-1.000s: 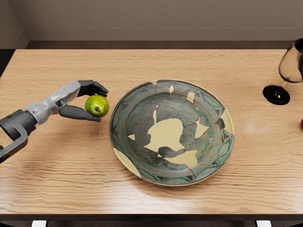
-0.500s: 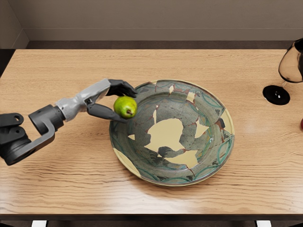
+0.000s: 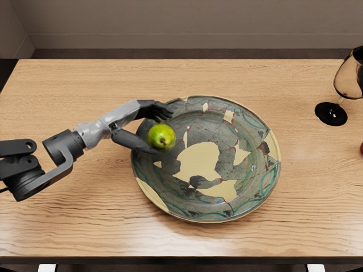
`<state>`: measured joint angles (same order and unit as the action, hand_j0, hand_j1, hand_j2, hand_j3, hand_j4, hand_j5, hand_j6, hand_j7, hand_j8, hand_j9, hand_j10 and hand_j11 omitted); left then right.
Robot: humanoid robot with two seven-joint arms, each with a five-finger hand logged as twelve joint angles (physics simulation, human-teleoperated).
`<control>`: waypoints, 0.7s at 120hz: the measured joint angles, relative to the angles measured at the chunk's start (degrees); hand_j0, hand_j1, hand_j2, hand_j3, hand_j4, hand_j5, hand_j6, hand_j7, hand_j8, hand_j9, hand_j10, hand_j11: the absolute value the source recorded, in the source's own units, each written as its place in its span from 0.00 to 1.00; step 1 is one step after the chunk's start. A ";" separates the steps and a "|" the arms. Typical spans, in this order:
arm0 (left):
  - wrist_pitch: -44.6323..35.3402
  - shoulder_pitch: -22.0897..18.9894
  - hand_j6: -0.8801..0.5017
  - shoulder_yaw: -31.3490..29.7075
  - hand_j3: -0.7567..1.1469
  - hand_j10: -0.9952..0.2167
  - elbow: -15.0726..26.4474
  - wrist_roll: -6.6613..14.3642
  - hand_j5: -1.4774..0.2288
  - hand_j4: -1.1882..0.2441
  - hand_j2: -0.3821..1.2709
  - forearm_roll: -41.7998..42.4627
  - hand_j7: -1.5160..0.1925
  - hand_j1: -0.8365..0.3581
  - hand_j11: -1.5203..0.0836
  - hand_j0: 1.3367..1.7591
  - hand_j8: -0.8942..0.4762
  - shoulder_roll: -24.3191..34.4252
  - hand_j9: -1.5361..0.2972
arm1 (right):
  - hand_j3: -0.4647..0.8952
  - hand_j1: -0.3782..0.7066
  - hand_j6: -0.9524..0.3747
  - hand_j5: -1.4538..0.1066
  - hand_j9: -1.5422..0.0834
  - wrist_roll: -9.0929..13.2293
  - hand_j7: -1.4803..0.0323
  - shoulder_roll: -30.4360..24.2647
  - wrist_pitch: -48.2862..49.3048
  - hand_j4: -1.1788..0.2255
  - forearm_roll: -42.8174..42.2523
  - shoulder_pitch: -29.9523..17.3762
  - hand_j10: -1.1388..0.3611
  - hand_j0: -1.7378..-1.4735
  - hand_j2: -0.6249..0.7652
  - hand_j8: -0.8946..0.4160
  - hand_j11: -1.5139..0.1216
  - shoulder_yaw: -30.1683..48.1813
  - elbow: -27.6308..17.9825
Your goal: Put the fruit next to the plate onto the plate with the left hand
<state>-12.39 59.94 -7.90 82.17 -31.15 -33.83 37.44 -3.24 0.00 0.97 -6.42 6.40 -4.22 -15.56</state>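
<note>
1. Our left hand (image 3: 126,120) has opened around the small green, pear-like fruit (image 3: 161,136), with the dark fingers (image 3: 154,110) spread away on its far side and the thumb (image 3: 136,142) on the near side.
2. The fruit sits at the fingertips, over the left inner slope of the large round ceramic plate (image 3: 218,190), just inside its rim. We cannot tell whether it touches the plate's surface.
3. The grey and black left arm (image 3: 59,150) comes in from the left edge and crosses the light wooden tabletop (image 3: 85,221) towards the plate.
4. The plate is glazed grey-green, with cream patches where the glaze has flaked away, and lies flat near the middle of the tabletop.
5. A dark-tinted wine glass (image 3: 346,82) stands upright at the right edge, well apart from the plate and partly cut off by the frame.
</note>
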 joint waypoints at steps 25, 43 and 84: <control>0.62 0.50 0.49 0.24 0.40 0.65 0.00 -0.35 0.71 0.69 0.27 0.01 0.73 0.80 0.79 0.76 0.51 0.22 0.70 | 0.34 0.04 0.71 0.92 0.94 0.00 0.97 0.00 0.00 0.83 0.00 -0.02 0.75 0.30 0.45 0.67 0.92 0.00 0.00; 11.43 1.68 0.56 1.79 0.40 0.74 -0.02 0.07 0.79 0.76 0.25 1.31 0.81 0.90 0.87 0.76 0.58 3.62 0.77 | 0.34 0.04 0.71 0.92 0.94 0.01 0.97 0.00 0.00 0.83 0.00 -0.02 0.75 0.30 0.45 0.67 0.92 0.00 0.00; 42.63 0.39 0.62 7.74 0.40 0.80 -0.78 0.55 0.85 0.81 0.24 16.41 0.87 0.97 0.93 0.76 0.63 17.30 0.82 | 0.34 0.04 0.71 0.92 0.94 0.00 0.97 0.00 0.00 0.83 0.00 -0.01 0.75 0.30 0.45 0.67 0.92 0.00 0.00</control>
<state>30.23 60.33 -0.16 81.39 -30.60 -17.42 54.74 -3.25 0.00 0.97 -6.42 6.40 -4.22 -15.56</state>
